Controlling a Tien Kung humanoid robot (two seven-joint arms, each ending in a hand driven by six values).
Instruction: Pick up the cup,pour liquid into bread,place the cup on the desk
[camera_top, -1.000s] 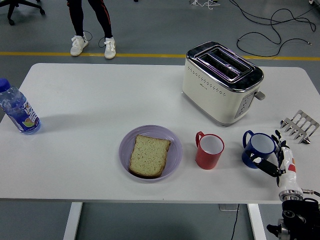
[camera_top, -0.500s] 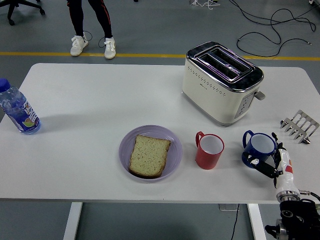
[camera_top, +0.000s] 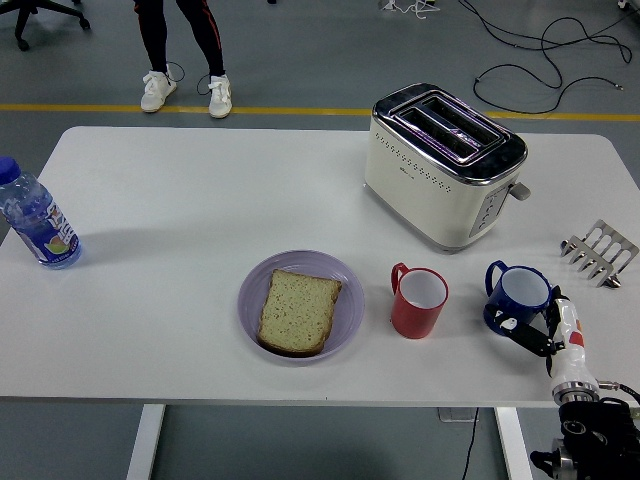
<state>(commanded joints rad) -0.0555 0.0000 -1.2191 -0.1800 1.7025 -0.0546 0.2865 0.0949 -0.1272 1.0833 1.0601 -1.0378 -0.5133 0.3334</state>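
The right hand comes in from the lower right corner and sits right up against the blue cup, its dark fingers curled around the cup's near, lower side, though whether they truly grip it I cannot tell. The blue cup stands upright on the white table, handle to its left, just right of the red mug and in front of the cream toaster. Left of the red mug lies the slice of bread on a lilac plate, well apart from the hand, with a metal toast rack by the right edge and a water bottle far left.
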